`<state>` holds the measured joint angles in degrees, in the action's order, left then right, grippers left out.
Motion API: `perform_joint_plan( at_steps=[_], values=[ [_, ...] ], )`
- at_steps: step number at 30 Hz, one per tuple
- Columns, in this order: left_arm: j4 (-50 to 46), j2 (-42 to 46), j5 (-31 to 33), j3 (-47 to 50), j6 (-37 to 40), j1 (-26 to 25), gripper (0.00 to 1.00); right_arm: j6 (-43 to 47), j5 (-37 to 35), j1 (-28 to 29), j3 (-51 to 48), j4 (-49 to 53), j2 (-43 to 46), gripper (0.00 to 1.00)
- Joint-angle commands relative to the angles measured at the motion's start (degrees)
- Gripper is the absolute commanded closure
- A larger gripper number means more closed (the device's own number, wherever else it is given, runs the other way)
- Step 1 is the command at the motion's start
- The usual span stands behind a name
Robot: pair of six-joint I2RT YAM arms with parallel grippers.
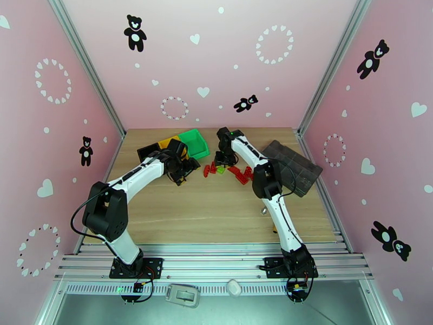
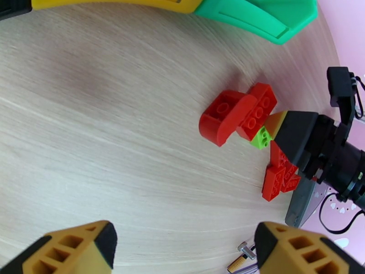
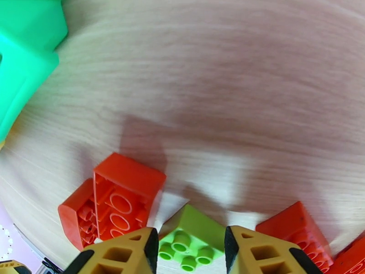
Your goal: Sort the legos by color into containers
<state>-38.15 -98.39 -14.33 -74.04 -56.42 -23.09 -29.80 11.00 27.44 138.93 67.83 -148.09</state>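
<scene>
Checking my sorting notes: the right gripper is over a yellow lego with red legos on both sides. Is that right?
No. That lego is light green, not yellow, as the right wrist view shows. The right gripper is over it, with red legos on both sides.

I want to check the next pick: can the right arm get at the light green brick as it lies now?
Probably yes. The right gripper is down at the light green brick, jaws parted to either side of it. The red bricks crowd both sides, so a finger may nudge one.
</scene>
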Motion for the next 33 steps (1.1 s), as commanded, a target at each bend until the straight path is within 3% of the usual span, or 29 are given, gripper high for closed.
perform_joint_plan(
  at_steps=[1, 17, 33],
  values=[
    [0.6, 0.4, 0.6, 1.2, -0.3, -0.2, 0.15, 1.2, -1.8, 1.6, 0.7, 3.1, -1.4, 0.55],
    [2.5, 3.1, 1.4, 4.7, -1.4, -0.1, 0.15, 3.3, -7.5, 5.8, -5.6, 4.0, 2.5, 0.48],
    [2.3, 5.1, 1.8, 6.4, -1.4, 0.7, 0.15, 3.2, -6.4, 8.7, -11.2, 1.9, 6.6, 0.44]
  ],
)
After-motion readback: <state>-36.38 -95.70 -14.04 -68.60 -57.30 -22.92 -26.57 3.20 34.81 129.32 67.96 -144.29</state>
